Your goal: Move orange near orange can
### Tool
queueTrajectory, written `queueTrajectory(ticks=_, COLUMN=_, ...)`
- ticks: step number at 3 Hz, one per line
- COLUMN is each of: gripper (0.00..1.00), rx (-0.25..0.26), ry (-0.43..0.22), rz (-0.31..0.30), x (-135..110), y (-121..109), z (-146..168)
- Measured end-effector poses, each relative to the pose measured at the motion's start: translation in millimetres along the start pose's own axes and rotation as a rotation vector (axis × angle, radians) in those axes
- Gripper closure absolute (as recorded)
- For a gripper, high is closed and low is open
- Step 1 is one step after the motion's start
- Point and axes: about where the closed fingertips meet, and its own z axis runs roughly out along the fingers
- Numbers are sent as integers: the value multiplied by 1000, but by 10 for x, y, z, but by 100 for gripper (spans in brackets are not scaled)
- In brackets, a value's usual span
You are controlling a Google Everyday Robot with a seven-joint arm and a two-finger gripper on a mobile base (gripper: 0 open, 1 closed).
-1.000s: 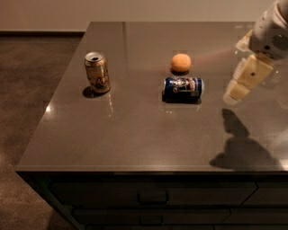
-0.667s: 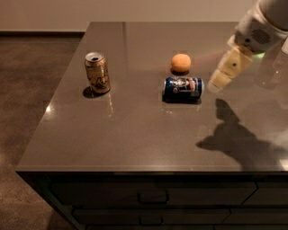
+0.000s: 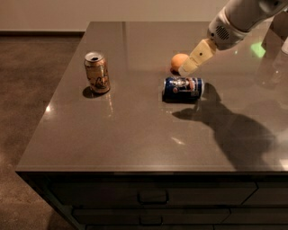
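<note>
Gripper [image 3: 185,71] angled down over the countertop [image 3: 135,143]; it is parted. Orange [image 3: 177,60] sits just beside its tip, contact uncertain. Blue can [image 3: 182,88] lies on its side just below the tip. Orange can [image 3: 96,72] stands upright, well apart to the left.

Blue can [image 3: 182,88] on its side, mid-counter, long axis left-right, white/red label showing. Counter [image 3: 135,134] dark grey, glossy, w/ light reflections. Big shadow [image 3: 229,130] on top, right of blue can. Green glint [image 3: 257,48] far right. Drawers [image 3: 112,194] below front edge, 2 handles [image 3: 153,196]. Brown floor [image 3: 31,90] left. Pale wall [image 3: 112,11] at back. Gripper [image 3: 186,69] just behind blue can.
</note>
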Motion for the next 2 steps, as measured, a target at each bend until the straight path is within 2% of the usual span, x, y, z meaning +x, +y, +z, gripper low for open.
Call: queueTrajectory(ticks=2, gripper=0, rx=22, ry=-32, rz=148, x=-323, y=-234, z=371)
